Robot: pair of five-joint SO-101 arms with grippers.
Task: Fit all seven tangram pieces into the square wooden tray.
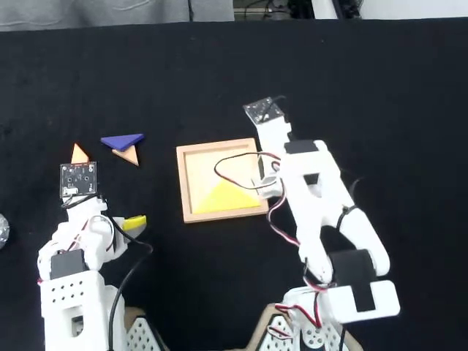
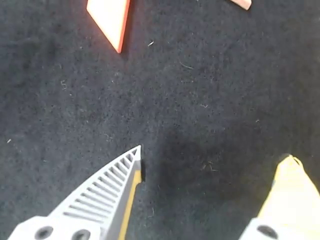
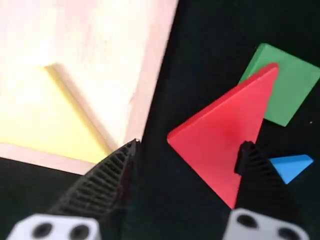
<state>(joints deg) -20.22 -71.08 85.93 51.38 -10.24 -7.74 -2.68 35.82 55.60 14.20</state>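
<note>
Right wrist view: red triangle (image 3: 225, 145) overlapping green square (image 3: 292, 85) beside tray (image 3: 150, 65), right gripper (image 3: 190, 144) spread wide above.

Square wooden tray (image 1: 189, 183) flat at mid-table, large yellow triangle (image 1: 223, 199) seated along its near edge. Left of it, well apart: dark blue piece (image 1: 122, 140) lapping a peach triangle (image 1: 129, 155), orange triangle (image 1: 79, 153) farther left. Beside the tray's rim, probably its right: red triangle (image 3: 225, 142) tip over a green square (image 3: 289, 84), small light-blue triangle (image 3: 289, 166) near.

Big triangle (image 1: 223, 199) in tray (image 1: 181, 183); lone triangle (image 1: 79, 153), two touching pieces (image 1: 122, 140) well left of tray; another triangle (image 3: 225, 135) overlapping square (image 3: 290, 90) beside tray
</note>
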